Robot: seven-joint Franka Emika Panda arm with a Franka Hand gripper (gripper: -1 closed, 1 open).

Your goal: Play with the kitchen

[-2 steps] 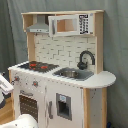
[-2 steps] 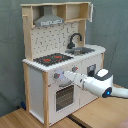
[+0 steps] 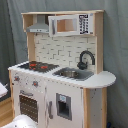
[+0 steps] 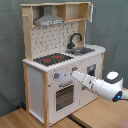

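Kitchen (image 4: 60, 65): we log it frame centre, upright.
Gripper (image 4: 75, 75): clear of the knob panel (image 4: 62, 76); finger state we cannot tell.

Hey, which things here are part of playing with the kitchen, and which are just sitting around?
Part of the job:
- toy kitchen with hob, sink, faucet, oven door, knobs
- gripper, its tip in the air in front of the kitchen

Just around:
- wooden floor
- grey curtain behind

Pale-wood, white kitchen (image 3: 65, 95); black-red hob (image 3: 35, 65)
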